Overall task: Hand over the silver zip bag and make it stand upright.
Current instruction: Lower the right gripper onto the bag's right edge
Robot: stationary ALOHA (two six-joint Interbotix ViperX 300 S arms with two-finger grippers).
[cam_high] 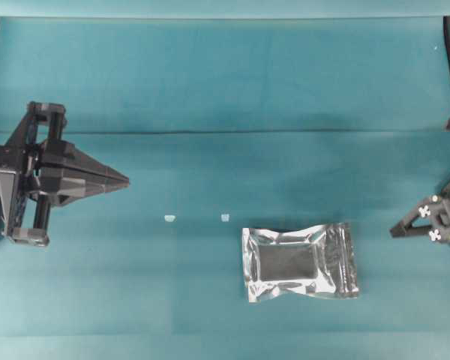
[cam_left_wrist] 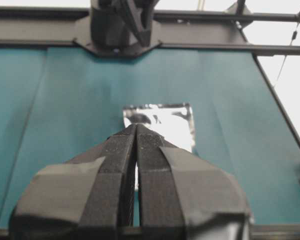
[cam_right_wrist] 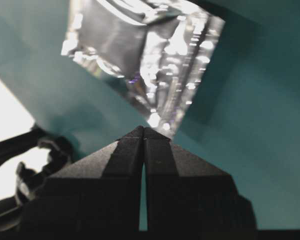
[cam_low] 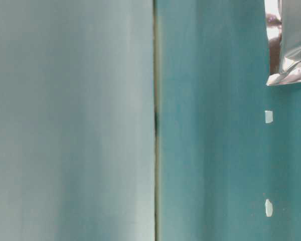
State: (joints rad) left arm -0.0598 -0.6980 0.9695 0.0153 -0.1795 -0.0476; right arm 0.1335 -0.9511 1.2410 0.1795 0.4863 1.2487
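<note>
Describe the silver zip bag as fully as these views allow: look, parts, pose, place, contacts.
The silver zip bag is a shiny, crinkled foil-looking pouch, roughly rectangular, with a darker centre panel, sealed edges and a ribbed strip at its right end in the overhead view. It lies flat on the teal table cover, right of centre near the front edge. Neither gripper touches it; only the cover beneath does.

one silver zip bag, two claws, left claw, right claw, two white scraps
</note>
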